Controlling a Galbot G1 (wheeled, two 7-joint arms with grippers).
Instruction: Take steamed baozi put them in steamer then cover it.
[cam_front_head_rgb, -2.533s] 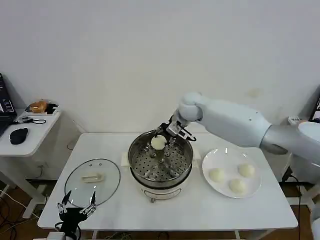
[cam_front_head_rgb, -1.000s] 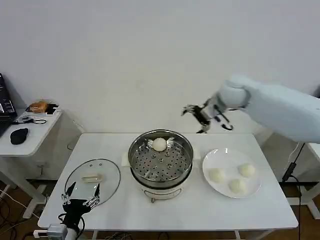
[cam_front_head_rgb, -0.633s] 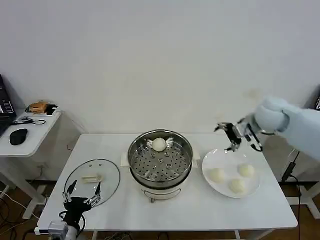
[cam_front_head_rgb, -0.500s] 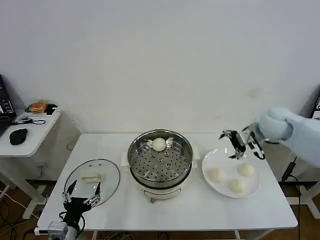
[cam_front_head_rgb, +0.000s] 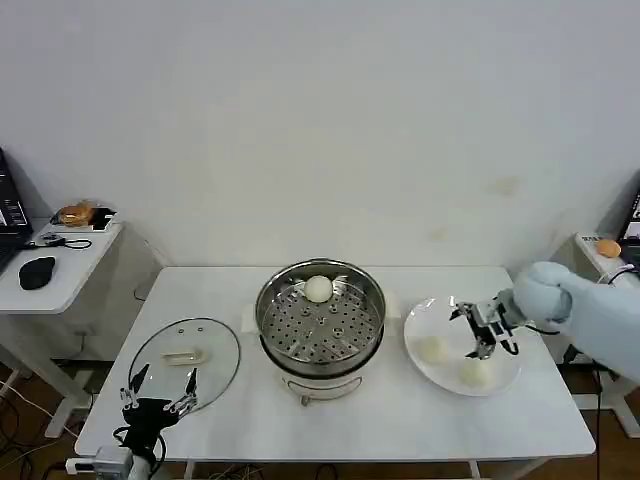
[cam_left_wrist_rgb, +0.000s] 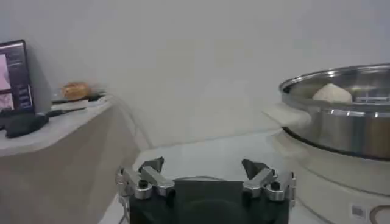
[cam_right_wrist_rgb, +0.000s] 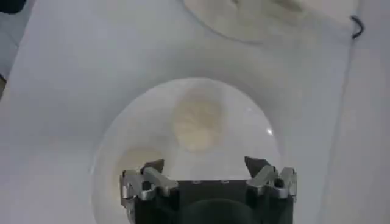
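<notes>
Head view: cover (cam_front_head_rgb: 185, 364) handle (cam_front_head_rgb: 182, 355) lies left-right.

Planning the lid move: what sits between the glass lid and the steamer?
Bare white table in the head view; cover lies left of the steamer, nothing between them.

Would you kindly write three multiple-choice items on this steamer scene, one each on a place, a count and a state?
1. Where does the glass cover lie?
A. on the steamer
B. on the table to the steamer's left
C. on the plate

2. How many baozi are in the steamer?
A. none
B. one
C. three

3. How is the right gripper?
A. open over the plate
B. shut on a baozi
C. open over the steamer

Answers:
1 B, the cover rests flat on the table.
2 B, a single baozi sits on the perforated tray.
3 A, its fingers are spread above the white plate.
</notes>
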